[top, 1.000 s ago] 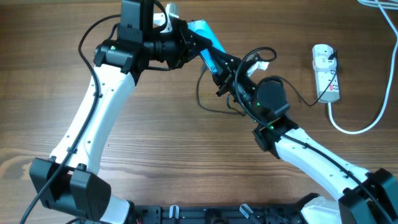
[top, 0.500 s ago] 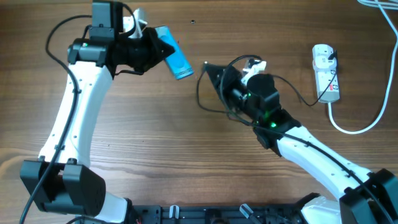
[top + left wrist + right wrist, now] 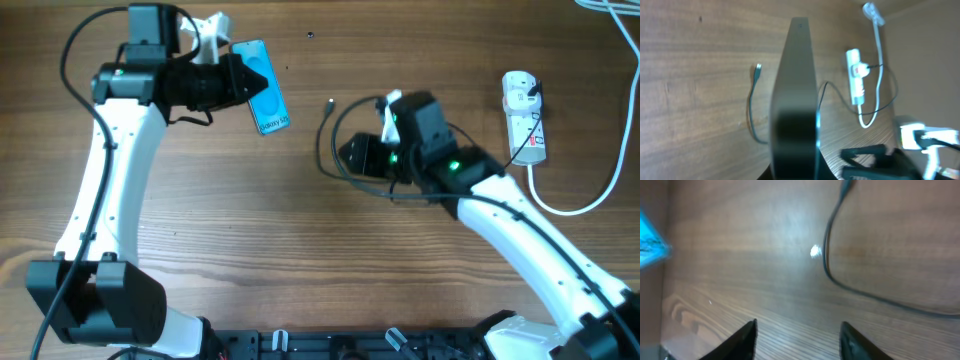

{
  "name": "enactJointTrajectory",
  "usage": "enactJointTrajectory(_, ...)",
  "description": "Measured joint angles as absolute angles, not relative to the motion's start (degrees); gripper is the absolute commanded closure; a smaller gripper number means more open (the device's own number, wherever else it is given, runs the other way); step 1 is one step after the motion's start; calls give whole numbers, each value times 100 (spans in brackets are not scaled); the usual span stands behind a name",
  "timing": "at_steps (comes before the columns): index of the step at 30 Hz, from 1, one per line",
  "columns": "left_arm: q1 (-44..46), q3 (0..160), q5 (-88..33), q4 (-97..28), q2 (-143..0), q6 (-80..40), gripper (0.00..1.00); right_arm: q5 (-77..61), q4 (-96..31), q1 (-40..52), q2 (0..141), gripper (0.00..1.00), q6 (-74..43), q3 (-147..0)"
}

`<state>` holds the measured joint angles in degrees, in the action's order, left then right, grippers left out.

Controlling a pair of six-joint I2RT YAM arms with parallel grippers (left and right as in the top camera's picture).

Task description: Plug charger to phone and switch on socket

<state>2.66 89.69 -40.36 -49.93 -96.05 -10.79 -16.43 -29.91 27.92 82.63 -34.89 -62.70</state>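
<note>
My left gripper [image 3: 228,82] is shut on the phone [image 3: 265,86], turquoise with black text, and holds it above the table at the upper left. In the left wrist view the phone [image 3: 792,100] shows edge-on as a dark slab. The thin black charger cable [image 3: 326,150] loops on the table, its tip [image 3: 331,102] lying free; it also shows in the left wrist view [image 3: 752,107] and right wrist view [image 3: 840,282]. My right gripper [image 3: 350,155] is open and empty beside the loop, its fingers [image 3: 800,337] apart. The white socket [image 3: 523,116] lies at the far right.
A thick white cord [image 3: 600,195] runs from the socket round to the table's right edge. The right arm's black body [image 3: 420,140] lies over part of the cable loop.
The left arm has drawn the phone left, away from the right gripper. The right gripper has let the phone go and pulled back; the connector tip now lies free on the table.
</note>
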Motion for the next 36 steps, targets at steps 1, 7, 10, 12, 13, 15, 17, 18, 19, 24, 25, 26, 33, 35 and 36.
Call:
enactJointTrajectory(1, 82, 8967, -4211, -4860, -9605, -1070, 96, -1525, -3157, 2792, 8267, 49, -3426, -6554)
enactJointTrajectory(7, -353, 8965, -4930, -4775, -9607, -1057, 96, -1179, -4488, 2703, 9177, 49, -3030, -8621)
enactJointTrajectory(10, -355, 8965, -5028, -4786, -9607, -1061, 96, -1122, -4910, 2679, 9898, 49, -2808, -9647)
enactJointTrajectory(12, -355, 8965, -5052, -4799, -9607, -1079, 96, -1105, -5050, 2639, 10377, 50, -2698, -10206)
enactJointTrajectory(13, -355, 8965, -5054, -4803, -9607, -1079, 96, -1105, -5039, 2611, 10510, 50, -2687, -10309)
enactJointTrajectory(15, -355, 8965, -5059, -4845, -9607, -1079, 96, -1122, -4995, 2499, 10877, 46, -2668, -10398)
enactJointTrajectory(17, -355, 8965, -5072, -4877, -9607, -1081, 96, -1151, -4947, 2403, 11153, 33, -2655, -10398)
enactJointTrajectory(18, -355, 8965, -5074, -4884, -9607, -1081, 96, -1153, -4877, 2355, 11323, 33, -2646, -10398)
enactJointTrajectory(19, -355, 8965, -5074, -4884, -9607, -1081, 96, -1153, -4816, 2329, 11454, 33, -2630, -10398)
enactJointTrajectory(24, -355, 8965, -5074, -4884, -9607, -1081, 96, -1155, -4150, 2316, 11703, 41, -2956, -10309)
enactJointTrajectory(25, -355, 8965, -5074, -4884, -9607, -1081, 96, -1155, -3986, 2316, 11716, 44, -3076, -10235)
enactJointTrajectory(26, -355, 8962, -5074, -4884, -9607, -1081, 96, -1155, -3944, 2316, 11736, 45, -3133, -10208)
enactJointTrajectory(33, -355, 8962, -5074, -4886, -9607, -1081, 96, -1155, -3710, 2322, 12401, 50, -3234, -10154)
enactJointTrajectory(35, -355, 8962, -5074, -4886, -9607, -1081, 96, -1155, -3577, 2357, 12580, 52, -3234, -10147)
enactJointTrajectory(36, -355, 8962, -5074, -4886, -9607, -1081, 96, -1153, -3518, 2379, 12643, 53, -3240, -10147)
